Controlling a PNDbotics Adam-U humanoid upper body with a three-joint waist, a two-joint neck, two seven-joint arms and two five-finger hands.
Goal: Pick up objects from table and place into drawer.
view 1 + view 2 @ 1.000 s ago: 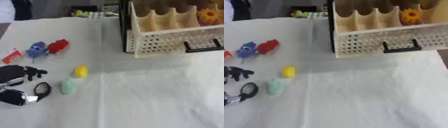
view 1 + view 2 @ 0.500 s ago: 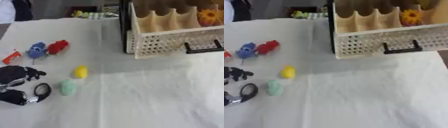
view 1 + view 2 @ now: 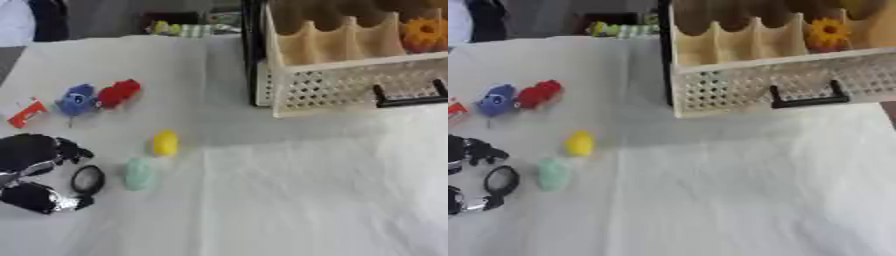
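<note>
— Where are the things to pick up?
— On the white-covered table (image 3: 289, 200): a small yellow egg-shaped object (image 3: 164, 142), a pale green rounded one (image 3: 137, 173) just below it, and further back a blue toy (image 3: 75, 99) touching a red toy (image 3: 118, 93), with a red-and-white piece (image 3: 25, 112) at the left edge.
— And the drawer?
— The cream perforated drawer (image 3: 785, 85) with a black handle stands open at the far right, an orange flower-like object (image 3: 828, 31) in one compartment.
— The robot hand?
— The left robot hand (image 3: 39, 172) rests low at the left beside the green object, fingers curled, holding nothing.
</note>
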